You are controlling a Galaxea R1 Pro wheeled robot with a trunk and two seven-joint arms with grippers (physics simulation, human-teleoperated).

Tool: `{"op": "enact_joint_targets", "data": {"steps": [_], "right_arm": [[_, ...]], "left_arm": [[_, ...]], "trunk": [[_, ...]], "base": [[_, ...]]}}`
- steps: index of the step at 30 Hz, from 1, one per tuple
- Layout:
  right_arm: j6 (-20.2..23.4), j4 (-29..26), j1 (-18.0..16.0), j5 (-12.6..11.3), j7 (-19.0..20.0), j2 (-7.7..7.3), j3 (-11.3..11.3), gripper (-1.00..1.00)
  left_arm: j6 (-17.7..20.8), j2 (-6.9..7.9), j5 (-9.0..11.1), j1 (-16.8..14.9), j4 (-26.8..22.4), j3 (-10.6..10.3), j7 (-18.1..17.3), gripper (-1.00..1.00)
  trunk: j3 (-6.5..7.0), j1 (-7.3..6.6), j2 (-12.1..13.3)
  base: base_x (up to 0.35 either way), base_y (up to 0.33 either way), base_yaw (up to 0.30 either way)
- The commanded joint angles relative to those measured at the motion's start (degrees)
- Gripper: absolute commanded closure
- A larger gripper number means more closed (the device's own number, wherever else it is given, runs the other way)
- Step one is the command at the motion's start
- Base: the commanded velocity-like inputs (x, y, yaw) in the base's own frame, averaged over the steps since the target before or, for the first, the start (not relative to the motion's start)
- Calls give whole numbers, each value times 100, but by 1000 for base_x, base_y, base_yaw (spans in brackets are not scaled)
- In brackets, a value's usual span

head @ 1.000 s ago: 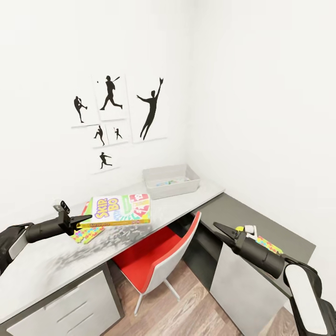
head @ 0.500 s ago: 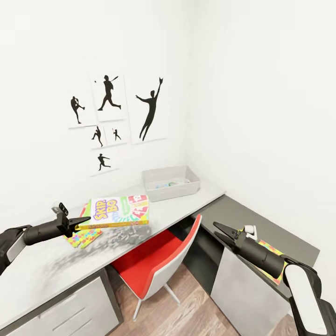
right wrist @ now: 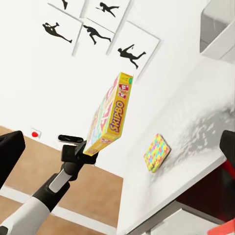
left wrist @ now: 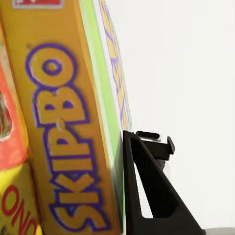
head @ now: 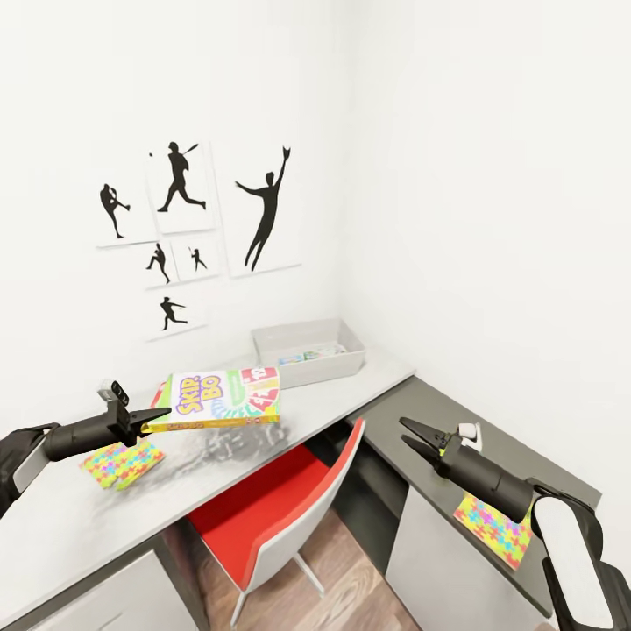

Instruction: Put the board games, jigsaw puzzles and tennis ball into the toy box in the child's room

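The flat green, yellow and red "SKIP BO" board game box [head: 219,399] hangs level above the pale grey counter [head: 105,513], clamped by one short edge in the left pincer [head: 151,418]. Its long axis points towards the shallow light grey toy box [head: 307,352], which lies beyond its free end. The right pincer [head: 419,437] is apart and empty, lower and farther off.

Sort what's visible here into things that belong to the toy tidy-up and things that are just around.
Part of the job:
- SKIP BO box, held above the table by the left gripper
- jigsaw puzzle on the pale desktop
- second jigsaw puzzle on the dark section
- toy box
- right gripper, open and empty

Just around:
- red chair
- silhouette pictures
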Motion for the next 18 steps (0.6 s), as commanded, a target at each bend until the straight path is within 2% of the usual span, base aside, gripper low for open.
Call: {"op": "enact_joint_targets", "data": {"steps": [1,7,18], "right_arm": [[26,0,-7,35,42,1,-9,-100],[25,0,-9,35,39,2,-9,-100],[25,-2,-10,35,63,2,-13,-100]], "left_arm": [[60,6,19,-9,3,-30,-38,100],[55,6,19,-9,2,-30,-38,100],[-98,6,60,0,11,-30,-38,100]], "trunk": [[-6,6,-13],[7,6,-13],[8,6,-13]], "base": [[190,-88,0],[164,-68,0],[17,-7,0]]}}
